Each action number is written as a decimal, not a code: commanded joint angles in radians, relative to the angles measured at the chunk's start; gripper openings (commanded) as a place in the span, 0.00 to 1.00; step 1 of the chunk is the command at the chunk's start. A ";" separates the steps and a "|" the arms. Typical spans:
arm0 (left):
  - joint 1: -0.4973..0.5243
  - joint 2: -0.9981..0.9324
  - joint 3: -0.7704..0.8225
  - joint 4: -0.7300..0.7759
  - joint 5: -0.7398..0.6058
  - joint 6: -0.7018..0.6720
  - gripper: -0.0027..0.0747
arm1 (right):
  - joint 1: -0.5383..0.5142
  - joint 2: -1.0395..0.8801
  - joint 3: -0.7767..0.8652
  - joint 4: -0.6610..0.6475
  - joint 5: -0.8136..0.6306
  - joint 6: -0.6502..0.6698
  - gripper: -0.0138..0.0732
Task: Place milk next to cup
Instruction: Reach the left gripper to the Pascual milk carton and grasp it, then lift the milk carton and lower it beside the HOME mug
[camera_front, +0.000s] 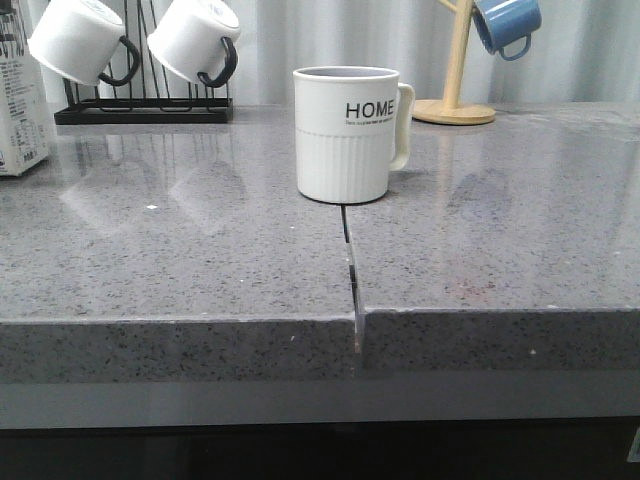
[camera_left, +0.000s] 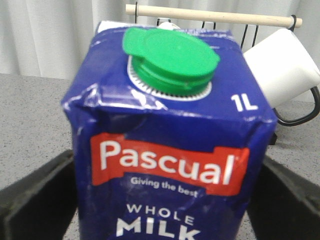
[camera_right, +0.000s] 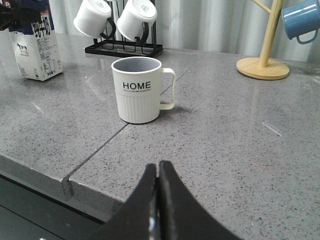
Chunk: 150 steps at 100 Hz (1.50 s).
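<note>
While the milk (camera_left: 170, 145) fills the left wrist view, left fingers (camera_left: 35, 200) flank it, contact hidden; right fingers (camera_right: 159, 200) clenched.

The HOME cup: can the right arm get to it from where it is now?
Probably yes. In the right wrist view the shut right tool points toward the HOME cup, with only bare counter between them. The milk stands far off to the side. The tool would need to open first.
</note>
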 joint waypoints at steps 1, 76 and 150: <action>-0.007 -0.029 -0.034 0.001 -0.092 -0.012 0.58 | -0.002 0.013 -0.025 -0.002 -0.087 -0.010 0.08; -0.224 -0.200 -0.034 -0.507 -0.017 0.506 0.19 | -0.002 0.013 -0.025 -0.002 -0.087 -0.010 0.08; -0.740 -0.071 -0.124 -1.025 -0.326 0.835 0.19 | -0.002 0.013 -0.025 -0.002 -0.087 -0.010 0.08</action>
